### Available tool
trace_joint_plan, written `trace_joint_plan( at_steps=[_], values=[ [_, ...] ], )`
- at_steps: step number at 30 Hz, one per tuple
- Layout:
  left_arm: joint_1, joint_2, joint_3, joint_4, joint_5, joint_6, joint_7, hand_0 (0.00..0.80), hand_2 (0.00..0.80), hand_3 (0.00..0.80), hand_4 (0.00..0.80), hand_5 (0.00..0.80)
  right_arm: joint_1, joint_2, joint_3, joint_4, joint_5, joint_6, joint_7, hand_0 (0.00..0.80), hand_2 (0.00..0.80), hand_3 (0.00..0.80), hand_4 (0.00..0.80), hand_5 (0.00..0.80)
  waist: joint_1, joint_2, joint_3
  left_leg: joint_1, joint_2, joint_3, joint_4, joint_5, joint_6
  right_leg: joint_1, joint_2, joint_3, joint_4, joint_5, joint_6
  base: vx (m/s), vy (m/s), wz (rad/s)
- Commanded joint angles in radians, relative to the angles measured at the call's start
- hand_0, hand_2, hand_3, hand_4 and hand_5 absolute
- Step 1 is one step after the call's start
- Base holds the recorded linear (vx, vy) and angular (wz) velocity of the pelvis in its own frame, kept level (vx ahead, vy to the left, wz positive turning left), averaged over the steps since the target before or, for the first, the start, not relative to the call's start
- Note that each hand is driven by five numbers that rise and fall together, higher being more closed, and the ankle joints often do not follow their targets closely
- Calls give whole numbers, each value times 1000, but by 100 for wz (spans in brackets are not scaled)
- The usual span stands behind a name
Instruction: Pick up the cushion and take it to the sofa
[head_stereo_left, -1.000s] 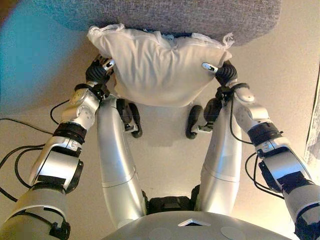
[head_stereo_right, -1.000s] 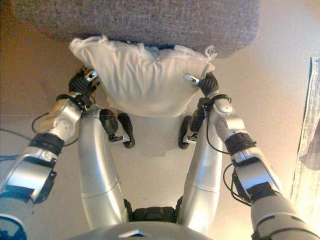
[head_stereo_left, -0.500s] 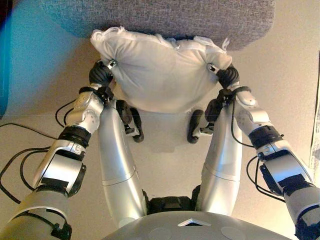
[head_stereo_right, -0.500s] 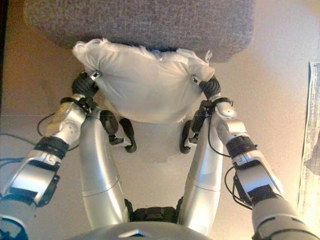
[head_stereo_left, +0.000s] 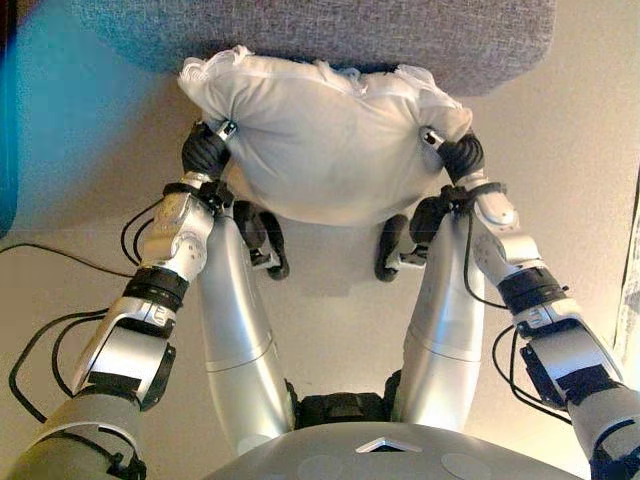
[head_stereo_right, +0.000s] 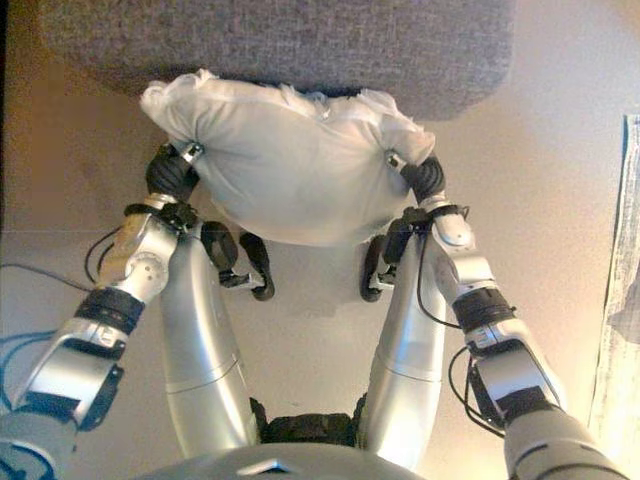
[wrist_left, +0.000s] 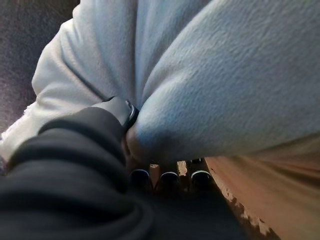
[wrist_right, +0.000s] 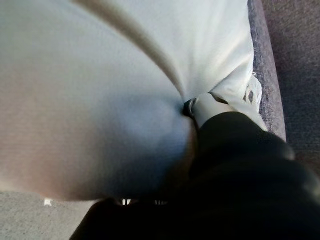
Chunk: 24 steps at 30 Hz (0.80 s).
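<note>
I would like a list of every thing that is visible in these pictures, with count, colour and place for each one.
cushion: one, white, held between both hands, its far edge over the front edge of the sofa.
sofa: one, grey fabric, straight ahead at the far side of the view.
floor: beige, under everything.
left hand: one, dark cover, gripping the cushion's left end.
right hand: one, dark cover, gripping the cushion's right end.

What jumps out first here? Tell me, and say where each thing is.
The white cushion dominates: it is held up in front of the robot, its far edge against the front of the grey sofa that spans the top of both eye views. The left hand grips its left end and the right hand its right end, thumbs dug into the fabric, fingers underneath. Beige floor lies below.
</note>
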Motion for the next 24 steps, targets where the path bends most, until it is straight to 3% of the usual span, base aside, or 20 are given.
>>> trace_joint_plan(
  at_steps=[1,4,8,13,18,24],
  values=[
    [99,-171,-53,-208,45,-114,-143,800,800,800,800,800,67,80,23,-159,-31,-111,113,800,800,800,800,800,2,29,-14,122,-39,0,-224,79,-16,114,10,-20,-265,199,29,0,0,0],
    [137,-166,-41,-255,49,-136,-143,800,800,800,800,800,110,73,-9,-196,-45,-142,144,800,800,800,800,800,2,28,-14,222,-51,1,-351,131,-21,214,30,-34,-381,235,42,-29,-30,-11],
    [118,-147,-41,-296,79,-226,-142,800,800,800,800,800,100,71,-38,-240,-76,-223,174,800,800,800,800,800,6,23,-32,359,-65,6,-598,191,-27,348,49,-63,-602,282,68,-174,-59,-19],
    [109,-155,-43,-332,95,-249,-127,800,800,800,800,800,129,73,-45,-295,-109,-267,163,800,800,800,800,800,12,17,-84,556,-58,27,-897,273,-38,559,40,-110,-862,318,75,-58,-117,2],
    [134,-155,-29,-353,94,-205,-145,800,800,800,800,800,171,62,-68,-342,-105,-269,152,800,800,800,800,800,21,14,-109,678,-43,36,-1005,305,-41,693,27,-162,-956,318,67,-34,-182,24],
    [275,-139,17,-425,82,-183,-186,800,800,800,800,800,276,66,-85,-403,-114,-240,171,800,800,800,800,800,45,22,-166,835,-69,40,-1127,340,-69,881,47,-227,-1116,328,55,19,-150,8]
  ],
)
